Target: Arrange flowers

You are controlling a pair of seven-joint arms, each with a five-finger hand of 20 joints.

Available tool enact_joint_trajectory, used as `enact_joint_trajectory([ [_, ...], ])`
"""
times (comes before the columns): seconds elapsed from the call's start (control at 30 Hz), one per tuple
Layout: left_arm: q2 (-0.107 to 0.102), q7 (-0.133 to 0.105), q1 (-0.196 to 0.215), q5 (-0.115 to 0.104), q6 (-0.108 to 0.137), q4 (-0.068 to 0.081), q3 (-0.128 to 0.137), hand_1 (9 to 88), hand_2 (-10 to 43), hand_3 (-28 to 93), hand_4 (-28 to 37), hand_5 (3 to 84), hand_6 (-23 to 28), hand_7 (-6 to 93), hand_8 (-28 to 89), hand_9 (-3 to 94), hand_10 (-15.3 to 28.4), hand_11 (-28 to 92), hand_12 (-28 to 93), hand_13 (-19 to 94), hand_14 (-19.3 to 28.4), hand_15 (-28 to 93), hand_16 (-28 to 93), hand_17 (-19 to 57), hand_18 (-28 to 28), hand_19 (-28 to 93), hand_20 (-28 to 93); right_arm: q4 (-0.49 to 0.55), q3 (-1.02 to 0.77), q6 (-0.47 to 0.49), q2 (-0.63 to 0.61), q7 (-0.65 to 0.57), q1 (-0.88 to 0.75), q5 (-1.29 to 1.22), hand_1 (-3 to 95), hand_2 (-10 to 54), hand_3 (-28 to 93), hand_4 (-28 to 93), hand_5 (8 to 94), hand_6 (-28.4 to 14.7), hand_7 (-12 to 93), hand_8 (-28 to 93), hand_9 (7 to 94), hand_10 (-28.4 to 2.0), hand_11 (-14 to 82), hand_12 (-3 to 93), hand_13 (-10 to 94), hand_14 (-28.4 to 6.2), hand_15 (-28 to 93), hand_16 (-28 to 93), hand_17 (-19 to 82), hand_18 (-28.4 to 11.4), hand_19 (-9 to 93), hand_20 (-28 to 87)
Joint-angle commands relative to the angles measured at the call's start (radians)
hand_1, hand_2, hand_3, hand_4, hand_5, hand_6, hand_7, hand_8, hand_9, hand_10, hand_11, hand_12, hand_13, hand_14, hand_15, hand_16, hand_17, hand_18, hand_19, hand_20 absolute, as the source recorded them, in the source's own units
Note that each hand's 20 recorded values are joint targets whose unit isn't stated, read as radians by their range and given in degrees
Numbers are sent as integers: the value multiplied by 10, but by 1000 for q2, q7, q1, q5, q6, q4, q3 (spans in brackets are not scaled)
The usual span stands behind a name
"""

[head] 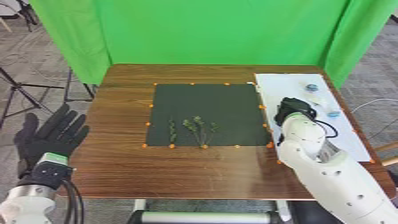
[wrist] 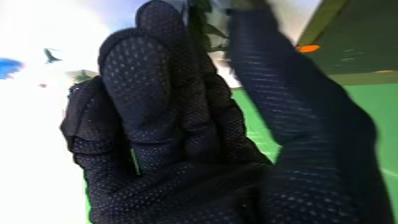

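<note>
In the head view, my right hand point(head: 295, 107) is over the left part of the white board point(head: 289, 82), beside the dark mat point(head: 209, 95). In the right wrist view, a leafy green sprig point(wrist: 214, 30) lies between the thumb and curled fingers of my right hand point(wrist: 147, 90). Its lower end is hidden by the glove. Green sprigs point(head: 197, 125) lie on the mat's lower part, with a thin one point(head: 172, 131) to their left. Blue flowers point(head: 311, 87) rest on the board. My left hand point(head: 51, 140) is open off the table's left edge.
Orange markers point(head: 192, 84) line the mat, and more sit along the board's edges. The wooden table point(head: 191, 172) extends around the mat. A green curtain point(head: 213, 32) hangs behind the table. A black tripod point(head: 19, 90) stands on the left.
</note>
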State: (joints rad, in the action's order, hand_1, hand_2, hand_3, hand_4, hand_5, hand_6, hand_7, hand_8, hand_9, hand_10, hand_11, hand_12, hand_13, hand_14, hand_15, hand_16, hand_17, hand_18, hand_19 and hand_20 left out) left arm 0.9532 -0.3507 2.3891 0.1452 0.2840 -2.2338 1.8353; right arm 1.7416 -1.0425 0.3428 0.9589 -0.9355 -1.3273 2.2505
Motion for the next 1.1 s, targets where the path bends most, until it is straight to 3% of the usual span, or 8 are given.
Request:
enact_joint_trajectory([
  [0.03,12,-8,15,-23,37,-5,-8,260,123,708,-283,400,77,150,-90,324,147,247,90,225,142,388,-97,-48,114,285,87,-42,-11,-21,0,-15,-108,-70,564,-95,723,-282,612,-30,523,139,819,-96,179,454,778,-65,502,410,441,-243,912,315],
  [0.13,13,-15,15,-31,63,-13,-13,260,123,709,-283,401,77,153,-90,325,147,249,89,225,142,391,-99,-48,114,287,87,-24,-46,-140,-9,3,-146,-82,583,-95,740,-280,618,-18,561,132,839,-87,177,465,802,-55,478,429,447,-243,913,315],
  [0.47,7,-28,21,-35,62,-21,-10,260,125,709,-283,407,78,163,-94,330,149,258,87,229,144,401,-103,-49,115,297,86,122,-114,-327,-38,40,-186,-41,572,-95,786,-233,658,-18,552,139,868,-71,203,520,844,-49,491,444,464,-253,923,326],
  [0.63,1,-33,20,-35,62,-20,-10,260,126,710,-283,407,79,164,-95,330,149,258,87,231,145,405,-104,-49,116,299,86,215,-96,-324,-45,86,-176,-17,574,-95,783,-228,658,-19,551,143,868,-71,204,523,840,-47,495,445,459,-255,925,329],
  [0.77,3,-19,16,-32,71,-20,-11,261,127,710,-283,408,79,164,-95,330,148,259,87,230,145,404,-106,-49,116,299,85,251,-56,-314,-36,96,-164,7,573,-95,782,-225,657,-19,551,145,867,-72,205,526,838,-46,496,445,458,-254,924,329],
  [0.9,-5,-23,18,-41,84,-23,-11,260,128,710,-283,408,79,165,-95,330,148,261,87,230,145,405,-105,-48,115,299,84,239,-5,-254,20,83,-134,15,564,-95,790,-209,657,-18,551,145,868,-72,205,524,838,-44,496,445,459,-255,925,329],
  [0.97,-9,-31,15,-43,112,-27,-13,260,129,709,-283,408,79,167,-94,330,148,261,87,230,144,406,-105,-49,116,301,85,235,-4,-205,76,71,-132,24,550,-95,795,-176,667,-18,545,146,875,-72,209,523,844,-45,498,442,462,-257,926,327],
  [1.1,-16,-24,-5,-43,105,-18,-25,260,130,710,-283,410,80,170,-95,331,149,269,90,230,144,409,-105,-50,116,305,87,198,34,-187,151,47,-121,100,541,-95,793,-140,683,-17,537,156,887,-71,209,525,852,-46,501,445,468,-260,927,324],
])
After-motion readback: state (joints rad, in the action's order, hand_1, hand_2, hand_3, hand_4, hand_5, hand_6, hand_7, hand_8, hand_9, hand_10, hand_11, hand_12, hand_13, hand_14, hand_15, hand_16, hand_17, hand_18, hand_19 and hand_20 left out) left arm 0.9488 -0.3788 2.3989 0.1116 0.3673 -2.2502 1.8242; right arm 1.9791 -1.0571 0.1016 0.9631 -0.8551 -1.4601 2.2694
